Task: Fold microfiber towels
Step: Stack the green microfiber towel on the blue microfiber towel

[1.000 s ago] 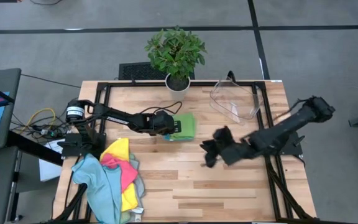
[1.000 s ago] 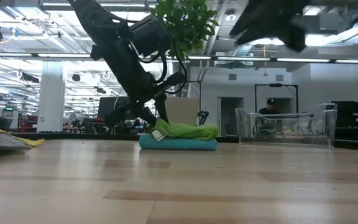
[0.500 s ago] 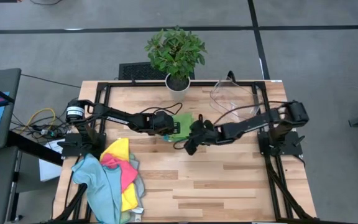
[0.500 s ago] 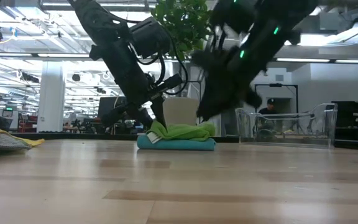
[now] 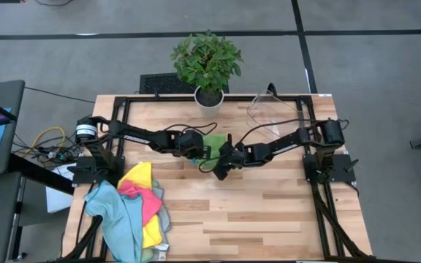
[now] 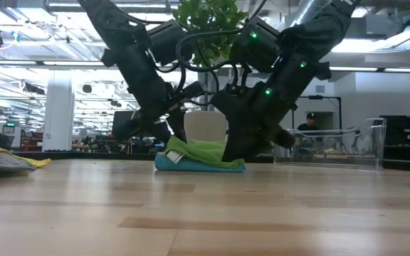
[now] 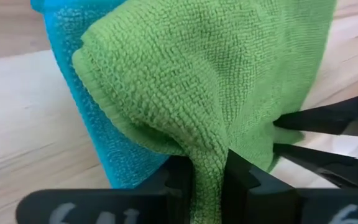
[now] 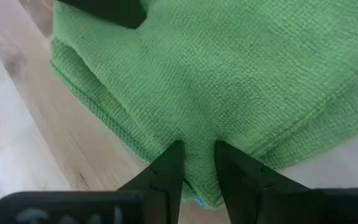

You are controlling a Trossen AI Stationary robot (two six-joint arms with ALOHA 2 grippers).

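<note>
The left pincer (image 7: 207, 177) is clamped on a corner of the green towel (image 5: 215, 145), which lies on a folded blue towel (image 6: 191, 164) at the counter's (image 5: 269, 212) 12 o'clock, before the plant (image 5: 206, 60). The right pincer (image 8: 194, 163) is part open at the opposite edge. Raise both corners evenly, keeping the blue towel undisturbed.

My black left pincer (image 7: 207, 180) is pinching a bright green towel (image 7: 229, 74) lying over a blue towel (image 7: 86, 106). My black right pincer (image 8: 194, 165) is part open at the same green cloth. The table (image 5: 254, 212) is showing pale wood with darker planks. The towel pile (image 5: 134, 208) is showing yellow, pink, pale teal. The plant (image 5: 205, 60) is showing dark green leaves in a white pot (image 5: 209, 100).
</note>
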